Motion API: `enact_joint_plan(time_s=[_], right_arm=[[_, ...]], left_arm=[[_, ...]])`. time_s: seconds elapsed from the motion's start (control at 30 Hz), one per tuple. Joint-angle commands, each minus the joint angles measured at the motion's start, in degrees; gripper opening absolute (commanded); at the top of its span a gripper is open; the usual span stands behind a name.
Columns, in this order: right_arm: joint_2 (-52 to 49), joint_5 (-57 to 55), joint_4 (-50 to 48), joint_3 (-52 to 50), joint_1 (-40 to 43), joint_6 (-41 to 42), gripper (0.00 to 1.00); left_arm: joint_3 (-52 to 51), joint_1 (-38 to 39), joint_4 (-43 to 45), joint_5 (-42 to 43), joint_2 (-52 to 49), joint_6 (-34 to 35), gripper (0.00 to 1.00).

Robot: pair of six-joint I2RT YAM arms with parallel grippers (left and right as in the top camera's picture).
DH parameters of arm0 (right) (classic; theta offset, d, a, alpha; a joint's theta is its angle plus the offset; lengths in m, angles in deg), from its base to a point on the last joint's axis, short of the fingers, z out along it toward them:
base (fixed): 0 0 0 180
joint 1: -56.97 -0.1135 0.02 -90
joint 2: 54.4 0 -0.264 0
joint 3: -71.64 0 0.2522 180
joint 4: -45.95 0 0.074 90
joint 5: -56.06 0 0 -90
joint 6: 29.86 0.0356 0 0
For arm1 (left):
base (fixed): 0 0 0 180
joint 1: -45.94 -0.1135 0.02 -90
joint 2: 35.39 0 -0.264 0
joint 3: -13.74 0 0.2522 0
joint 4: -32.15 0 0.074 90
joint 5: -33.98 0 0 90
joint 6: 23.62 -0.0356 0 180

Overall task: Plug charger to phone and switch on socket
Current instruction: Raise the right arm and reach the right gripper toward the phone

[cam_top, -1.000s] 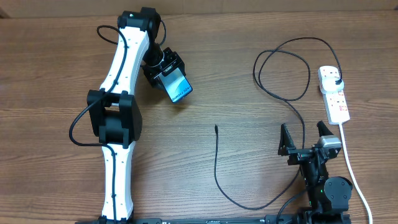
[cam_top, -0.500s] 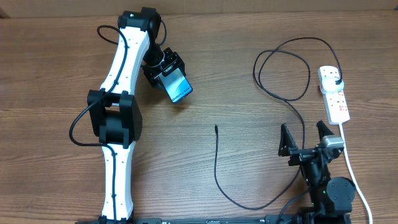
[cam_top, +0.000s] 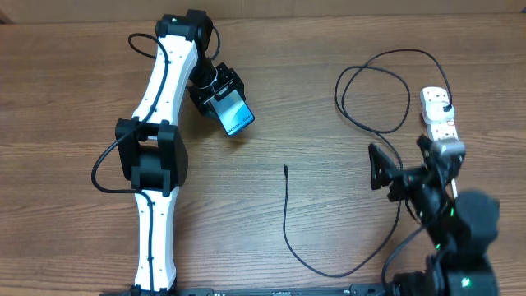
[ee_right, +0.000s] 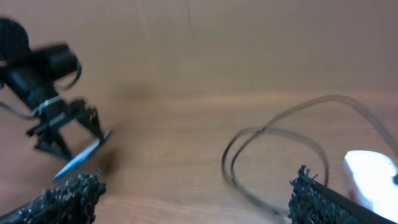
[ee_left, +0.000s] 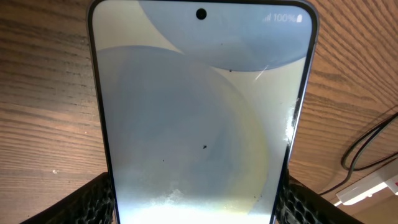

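The left gripper (cam_top: 220, 100) clamps the phone (cam_top: 237, 115) by its sides and holds it tilted, screen lit, left of centre toward the bench's (cam_top: 329, 49) far edge. The right gripper (cam_top: 403, 160) hangs spread wide and empty near the right edge, beside the power strip (cam_top: 442, 123). The charger cable (cam_top: 285, 210) lies mid-bench with its tip free and its plug in the strip.

Light-blue phone (cam_top: 237, 115), black charger (cam_top: 285, 205), white socket (cam_top: 444, 125), seemingly red-marked.

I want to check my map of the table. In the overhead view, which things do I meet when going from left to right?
left arm → phone → charger's connector tip → socket
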Motion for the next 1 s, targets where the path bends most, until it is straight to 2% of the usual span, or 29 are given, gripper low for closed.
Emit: enact_joint_plan(time_s=[0.0,0.13,0.2,0.4,0.5,0.6,0.7,0.97], right_arm=[[-9.5,4.9,4.6,9.2,-0.2,1.9,1.0],[-18.9,11.3,9.6,16.7,-0.2,3.0,1.0],[-23.6,17.9,11.2,19.8,-0.2,3.0,1.0],[-34.2,34.9,9.4,22.3,-0.2,3.0,1.0],[-38.4,37.2,10.3,22.3,-0.2,7.4,1.0],[-41.8,37.9,8.1,22.3,-0.2,14.9,1.0],[-44.6,37.8,5.1,22.3,-0.2,18.8,1.0],[-51.7,35.6,2.7,22.2,-0.5,22.6,1.0]], left_arm=[[1.7,0.5,-0.2,0.5,0.3,-0.7,0.04],[1.7,0.5,-0.1,0.5,0.3,-0.3,0.05],[1.7,0.5,-0.1,0.5,0.3,0.0,0.04],[1.7,0.5,0.1,0.5,0.3,0.3,0.05],[1.7,0.6,0.2,0.5,0.3,0.5,0.04],[1.7,0.8,0.2,0.5,0.3,0.5,0.04],[1.7,0.9,0.3,0.5,0.3,0.9,0.04],[1.7,2.1,1.6,2.0,0.3,4.2,0.04]])
